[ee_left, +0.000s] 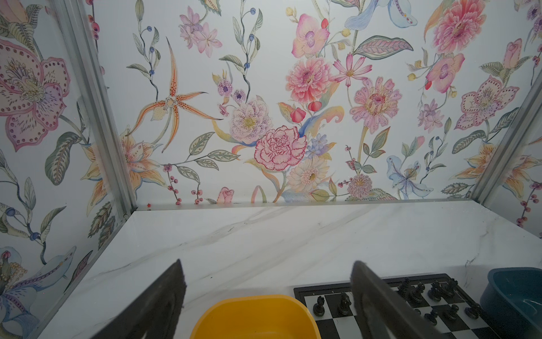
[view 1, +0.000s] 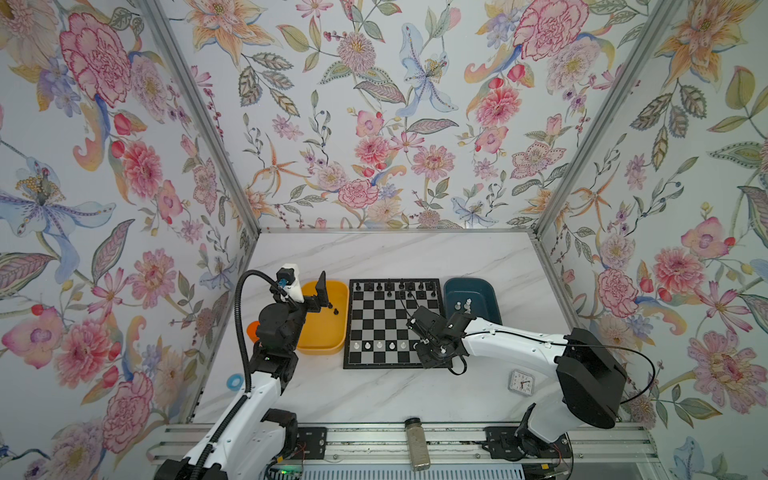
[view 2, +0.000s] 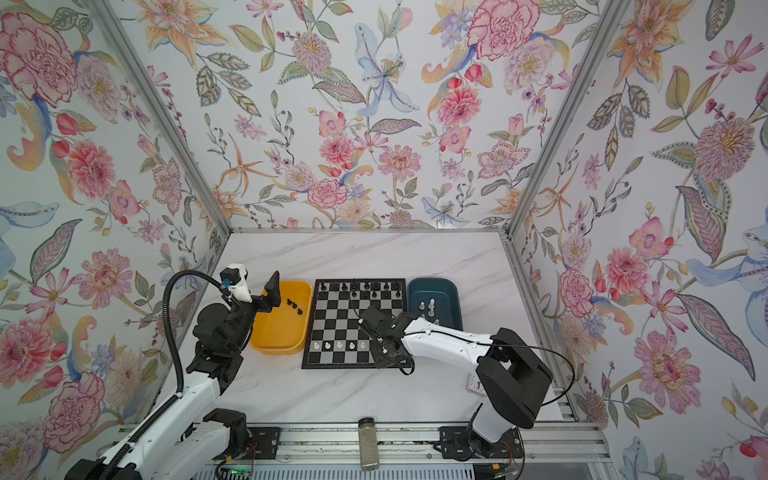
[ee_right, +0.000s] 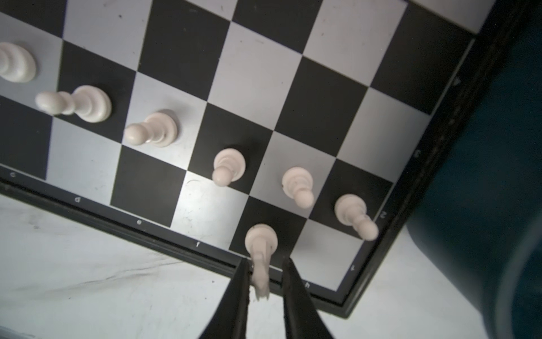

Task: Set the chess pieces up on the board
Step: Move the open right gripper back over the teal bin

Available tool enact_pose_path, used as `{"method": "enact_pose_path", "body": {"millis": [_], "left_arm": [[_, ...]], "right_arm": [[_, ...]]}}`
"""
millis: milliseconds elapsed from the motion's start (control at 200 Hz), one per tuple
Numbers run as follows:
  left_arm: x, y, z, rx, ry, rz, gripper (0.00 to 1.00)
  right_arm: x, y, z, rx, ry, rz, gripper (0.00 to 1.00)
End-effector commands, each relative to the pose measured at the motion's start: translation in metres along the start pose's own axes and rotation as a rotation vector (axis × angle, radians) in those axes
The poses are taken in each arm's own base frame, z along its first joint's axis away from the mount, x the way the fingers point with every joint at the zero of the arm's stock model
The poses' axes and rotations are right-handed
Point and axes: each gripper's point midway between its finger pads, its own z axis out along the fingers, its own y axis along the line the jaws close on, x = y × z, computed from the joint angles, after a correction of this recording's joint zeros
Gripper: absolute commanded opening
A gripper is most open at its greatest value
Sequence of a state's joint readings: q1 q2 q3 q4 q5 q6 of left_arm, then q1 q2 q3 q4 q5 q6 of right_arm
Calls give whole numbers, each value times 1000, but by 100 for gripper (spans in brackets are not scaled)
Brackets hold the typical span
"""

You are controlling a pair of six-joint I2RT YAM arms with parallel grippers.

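Seating a white piece (ee_right: 261, 237) on its near-row board (ee_right: 255, 73) square, our right gripper (ee_right: 264, 261) stands narrowly parted around it. Our left gripper (ee_left: 267, 262) hovers wide, empty, over the tray (ee_left: 255, 302).

the black-and-grey board (view 1: 386, 324) lies flat; black pieces (view 1: 388, 286) stand along its far 2 rows, white pawns (view 1: 379, 345) line the near side, and 1 taller white piece (ee_right: 261, 240) stands upright in the edge row near the corner.

The board (view 1: 376, 322) is checked black and silvery-grey inside a black rim. White chess pieces (view 1: 379, 345) stand near its front edge, black chess pieces (view 1: 388, 286) along its far edge. Left of it is a yellow tray (view 1: 322, 347), right of it a dark blue tray (view 1: 478, 286).
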State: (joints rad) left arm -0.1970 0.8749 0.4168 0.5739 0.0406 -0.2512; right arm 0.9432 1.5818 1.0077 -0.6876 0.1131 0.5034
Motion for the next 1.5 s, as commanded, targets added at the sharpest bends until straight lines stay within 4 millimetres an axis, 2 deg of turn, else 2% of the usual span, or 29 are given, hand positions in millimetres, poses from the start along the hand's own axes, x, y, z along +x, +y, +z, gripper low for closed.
{"method": "enact_pose_path", "body": {"millis": [0, 135, 265, 315, 425, 596, 861, 1076, 1266, 1496], "left_arm": [[2, -1, -3, -3, 4, 6, 90], [1, -1, -4, -1, 2, 7, 90], [1, -1, -3, -2, 2, 7, 89], [1, -1, -3, -2, 2, 9, 89], [3, -1, -2, -4, 7, 12, 90], [5, 1, -2, -16, 14, 22, 90], [10, 5, 1, -37, 36, 43, 90], [11, 7, 2, -49, 40, 51, 90], [12, 7, 3, -52, 44, 53, 90], [12, 8, 3, -54, 44, 54, 90]], "right_arm": [[-7, 0, -25, -1, -44, 7, 26], [-22, -3, -54, 1, -111, 10, 29], [-42, -15, -88, -19, -200, 32, 32], [-51, -26, -97, -22, -230, 51, 33], [-66, -59, -104, -6, -253, 104, 32], [-85, -111, -91, 81, -224, 149, 30], [-108, -148, -54, 118, -163, 160, 29], [-121, -161, -28, 115, -134, 170, 30], [-123, -163, -7, 106, -107, 175, 31], [-123, -167, 9, 104, -87, 184, 32]]}}
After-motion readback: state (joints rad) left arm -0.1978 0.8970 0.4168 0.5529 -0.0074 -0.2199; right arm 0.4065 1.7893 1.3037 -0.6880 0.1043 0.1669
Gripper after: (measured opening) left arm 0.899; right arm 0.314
